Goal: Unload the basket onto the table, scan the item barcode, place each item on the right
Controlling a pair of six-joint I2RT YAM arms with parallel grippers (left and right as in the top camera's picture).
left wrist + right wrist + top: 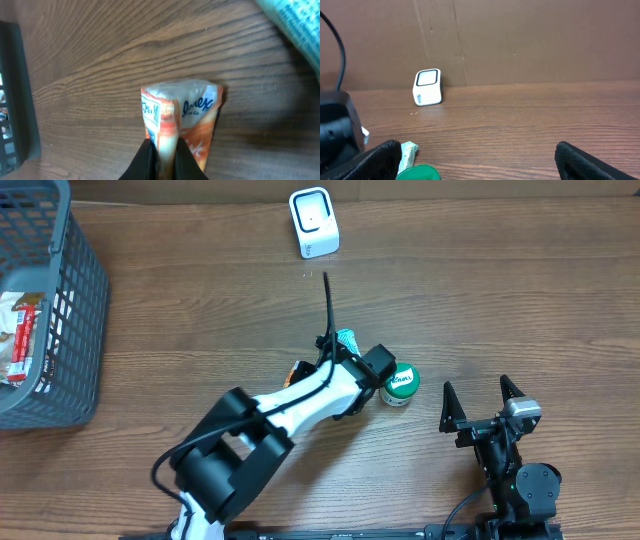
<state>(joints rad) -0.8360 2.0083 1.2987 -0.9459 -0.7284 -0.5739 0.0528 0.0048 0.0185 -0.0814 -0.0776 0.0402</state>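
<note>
Over the worktop (200, 330), from above, the left arm (300, 405) is seen stretched to the middle, where an orange corner of the snack packet (297, 370) peeps out beside it. The tips are hidden under the arm, so the grip cannot be judged from this view. A teal packet (347, 340) and a green-lidded tub (401, 383) are crowded just beside the wrist. The scanner (314, 222) is parked well apart at the far edge, and the basket (70, 310) sits off to the left. The right claw (477, 392) is held spread and empty near the tub.

On to the left wrist: the left claw (162, 157) is clamped together on the snack packet's crimped end, and only a thin pinch of wrapper is taken. Trouble could be expected there. Slick film could be pulled out of so narrow a bite on the lift, or the bag could swing and twist. No barcode is made out on the visible face. It is possibly on the far side, though the print is too blurred to be sure, so a scan could be missed if the wrong face is presented.

Right wrist now: the scanner's window is seen facing the arms, with bare wood between. The teal packet and the tub lie close to the left arm, and could be knocked or dragged if the arm is swung out low.
</note>
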